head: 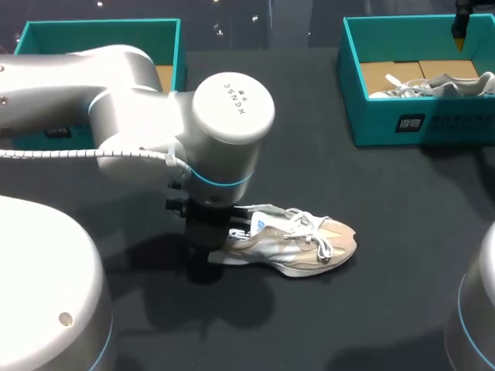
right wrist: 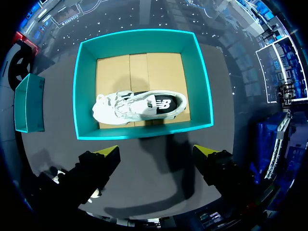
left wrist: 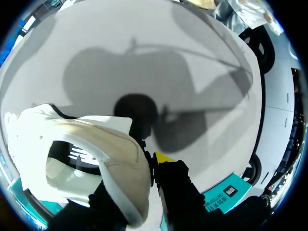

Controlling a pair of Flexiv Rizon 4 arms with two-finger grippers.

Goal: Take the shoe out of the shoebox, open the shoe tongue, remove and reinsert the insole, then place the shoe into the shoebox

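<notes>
One white and beige mesh sneaker point(head: 298, 243) with white laces lies on its sole on the black table point(head: 387, 294), out of either box. The left gripper point(head: 210, 251) is clamped narrowly on its padded heel (a dark logo shows there, and one yellow fingertip point(left wrist: 164, 158) presses the collar). There are two teal cardboard shoeboxes with brown floors. The left-hand shoebox point(head: 100, 35) stands behind the left arm. The right-hand shoebox point(head: 387, 124) has white print on its wall and holds a second white sneaker point(right wrist: 139, 107). The right gripper point(right wrist: 158, 151) hangs spread wide above the table just beside that box, holding nothing.
</notes>
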